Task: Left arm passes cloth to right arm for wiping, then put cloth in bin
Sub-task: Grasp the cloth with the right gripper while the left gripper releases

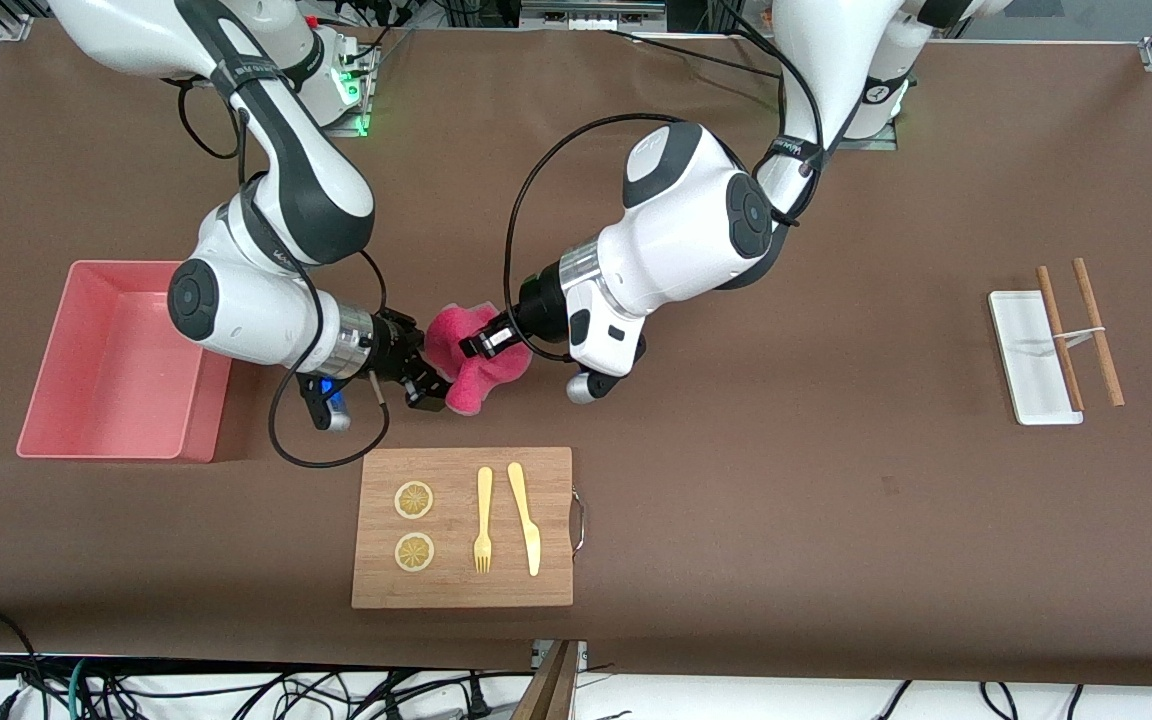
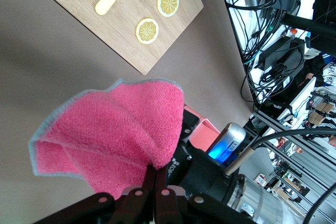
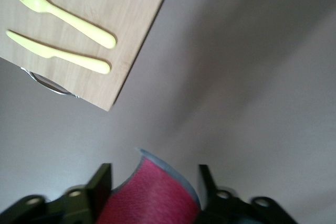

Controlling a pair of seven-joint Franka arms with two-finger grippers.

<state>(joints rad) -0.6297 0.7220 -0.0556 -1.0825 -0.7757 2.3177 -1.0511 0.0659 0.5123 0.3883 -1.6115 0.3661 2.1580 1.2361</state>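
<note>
A: Biggest first: the brown bench (image 1: 736, 500) carries a salmon-pink rectangular plastic bin (image 1: 116, 365) at the right arm's end and a bamboo cutting board (image 1: 463, 527) nearer the front camera, with two lemon slices, a pale yellow plastic fork (image 1: 483, 520) and knife (image 1: 524, 517) on it.

B: And the small magenta-pink terry cloth (image 1: 476, 358) with grey edging?

A: It hangs in the air between the two arms, over bare bench just above the board's top edge. The left hand (image 1: 492, 338) has its fingers pressed together on one bunched part of it. The right hand (image 1: 428, 383) has its fingers apart, one on each side of a fold of the cloth, as the right wrist view shows; they are not clamped on it yet.

B: So the handover looks half made. What could spoil it?

A: If the left hand lets go before the right one has a real pinch, the cloth would drop to the bench. The fold between the right fingers is thin and floppy, so it may slip out as they meet. Pulling apart while both grip could also tug it loose.
</note>
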